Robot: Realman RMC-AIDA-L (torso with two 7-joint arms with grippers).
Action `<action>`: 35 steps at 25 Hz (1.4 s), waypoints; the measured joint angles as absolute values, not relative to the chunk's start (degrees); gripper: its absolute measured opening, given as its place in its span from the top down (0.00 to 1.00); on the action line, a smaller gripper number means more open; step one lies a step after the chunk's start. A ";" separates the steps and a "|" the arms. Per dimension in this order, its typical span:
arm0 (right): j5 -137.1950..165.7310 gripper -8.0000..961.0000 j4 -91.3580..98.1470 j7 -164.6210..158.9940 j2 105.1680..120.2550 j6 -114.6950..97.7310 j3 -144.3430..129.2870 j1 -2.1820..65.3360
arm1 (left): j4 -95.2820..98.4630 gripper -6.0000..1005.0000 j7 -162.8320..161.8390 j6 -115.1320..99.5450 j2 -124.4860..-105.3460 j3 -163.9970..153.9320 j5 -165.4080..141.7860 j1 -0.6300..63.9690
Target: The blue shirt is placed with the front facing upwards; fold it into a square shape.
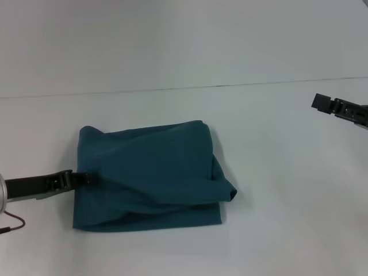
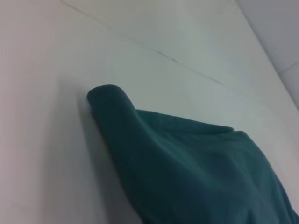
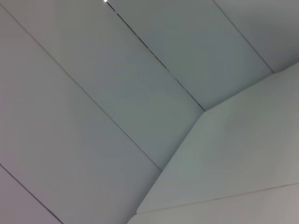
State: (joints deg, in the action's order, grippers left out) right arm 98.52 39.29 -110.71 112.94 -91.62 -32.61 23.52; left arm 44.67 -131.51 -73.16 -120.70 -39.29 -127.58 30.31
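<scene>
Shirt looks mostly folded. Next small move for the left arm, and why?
Probably open the left gripper and lift it up over the dark teal-blue cotton shirt. The shirt already lies as a rough square on the white table, and the gripper sits right at its left edge. The right gripper is far off.

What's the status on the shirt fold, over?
Left gripper at blue shirt's left edge. Right gripper raised far right. Shirt roughly square, lumpy. Nothing obstructing.

You're looking at the blue shirt [image 1: 150,175]: dark teal cloth, folded into a rough rectangle, lying flat on the white surface. No lettering shows, only plain fabric. Creases run across the top layer. On its right edge one bunched fold bulges out past the outline.
</scene>
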 joint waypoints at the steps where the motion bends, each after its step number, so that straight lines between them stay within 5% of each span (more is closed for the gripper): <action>1: 98.52 0.16 39.29 -110.71 112.94 -91.61 -32.61 23.52 | 45.49 0.88 -131.40 -73.22 -120.78 -39.27 -127.66 30.11; 6: 98.57 0.16 39.29 -110.69 112.86 -91.57 -32.60 23.46 | 51.15 0.70 -132.15 -74.26 -121.42 -38.51 -127.37 28.24; 9: 98.56 0.16 39.28 -110.68 112.83 -91.57 -32.61 23.62 | 55.93 0.46 -135.03 -76.55 -122.16 -35.35 -125.02 26.37; 20: 98.54 0.16 39.28 -110.27 113.03 -91.51 -32.60 23.50 | 33.71 0.22 -137.63 -81.92 -121.14 -29.49 -108.01 28.82; 35: 98.61 0.16 39.29 -109.82 113.06 -91.72 -32.68 23.05 | 31.04 0.21 -133.95 -67.68 -123.37 -39.69 -108.27 31.95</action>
